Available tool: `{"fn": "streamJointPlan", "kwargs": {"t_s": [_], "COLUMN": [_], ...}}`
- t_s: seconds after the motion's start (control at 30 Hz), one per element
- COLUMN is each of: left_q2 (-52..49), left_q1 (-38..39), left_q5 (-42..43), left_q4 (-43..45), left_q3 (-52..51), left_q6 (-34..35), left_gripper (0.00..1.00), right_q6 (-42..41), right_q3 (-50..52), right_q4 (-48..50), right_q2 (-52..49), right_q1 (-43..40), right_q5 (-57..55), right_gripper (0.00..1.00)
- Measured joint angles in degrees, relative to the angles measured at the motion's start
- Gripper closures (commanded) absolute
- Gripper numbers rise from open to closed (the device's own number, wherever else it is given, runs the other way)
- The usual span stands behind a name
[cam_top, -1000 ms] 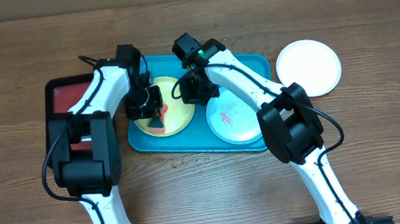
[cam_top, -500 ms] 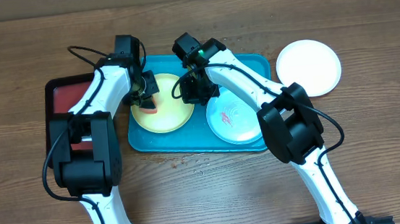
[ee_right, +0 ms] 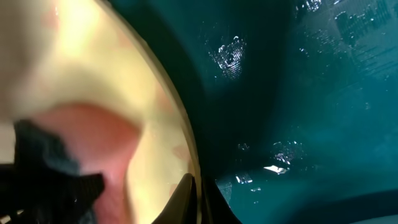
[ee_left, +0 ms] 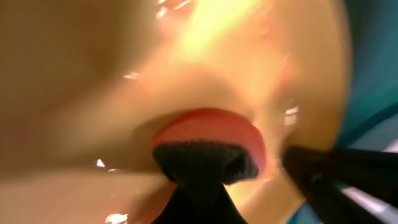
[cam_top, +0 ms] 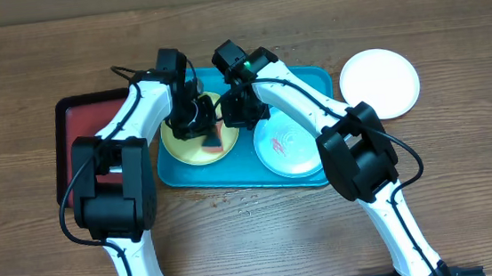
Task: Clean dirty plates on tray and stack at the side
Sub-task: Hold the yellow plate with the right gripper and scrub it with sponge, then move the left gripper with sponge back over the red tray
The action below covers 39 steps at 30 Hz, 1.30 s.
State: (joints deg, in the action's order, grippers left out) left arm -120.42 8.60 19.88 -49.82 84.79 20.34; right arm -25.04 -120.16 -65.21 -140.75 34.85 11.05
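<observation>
Two arms reach from the near edge of the wooden desk (cam_top: pixel 255 244) over a single teal-blue tray (cam_top: pixel 313 83) at its middle. There are three plates in all: two lie on this tray and one is off it.

Nearest on the tray, in its right half, is the pale mint plate (cam_top: pixel 287 148), flat and marked with red smears. Just left of it and a little farther back lies the yellow-green plate (cam_top: pixel 184 148), filling the tray's left half.

One sponge (cam_top: pixel 214 142), red-orange with a dark scouring layer, is pressed on the right part of that plate. The left end effector (cam_top: pixel 207 132) is closed on it; the left wrist view shows the sponge (ee_left: pixel 208 146) pinched against the glossy yellow surface.

The right end effector (cam_top: pixel 237 114) sits at the far right rim of the same plate. In the right wrist view its fingers (ee_right: pixel 183 196) close on either side of the rim, with wet teal tray floor (ee_right: pixel 298 93) beside it.

To the left of the teal-blue tray, touching or just beside it, lies a second, smaller dark red tray (cam_top: pixel 66 127) with a black rim.

Farthest right, on the bare desk apart from both trays, rests the white plate (cam_top: pixel 379 82), alone.
</observation>
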Motion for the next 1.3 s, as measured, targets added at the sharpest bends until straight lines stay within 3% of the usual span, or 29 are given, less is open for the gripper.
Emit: {"fn": "streamJointPlan", "kwargs": {"t_s": [0.33,0.43,0.6,0.8,1.13,1.3], "left_q2": [0.02,-0.04,-0.11,0.87,1.77,1.77], "left_q1": [0.5,0.17,-0.15,-2.51,-16.04,-20.83], "left_q5": [-22.1,-31.61,-38.99,-39.74,-28.85,-24.44], "left_q4": [-7.65,-12.39,-18.16,-18.27,-21.38,-21.68], "left_q3": [1.68,3.15,10.67,16.09,16.2,16.2], "left_q6": [-0.48,3.3,9.53,11.98,12.79,12.81], "left_gripper": [0.96,0.96,0.96,0.96,0.96,0.96], "right_q6": [0.26,0.26,0.33,0.44,2.16,3.13], "right_q3": [0.0,0.0,0.0,0.0,-1.55,-6.69], "right_q4": [-0.2,-0.22,0.11,0.33,-2.73,-6.95], "right_q2": [-0.02,-0.02,0.0,0.0,0.0,0.26], "right_q1": [0.04,0.04,0.07,0.35,2.14,4.9], "right_q5": [0.09,0.09,0.11,-0.02,-2.8,-9.53], "right_gripper": [0.96,0.96,0.96,0.96,0.96,0.96]}}
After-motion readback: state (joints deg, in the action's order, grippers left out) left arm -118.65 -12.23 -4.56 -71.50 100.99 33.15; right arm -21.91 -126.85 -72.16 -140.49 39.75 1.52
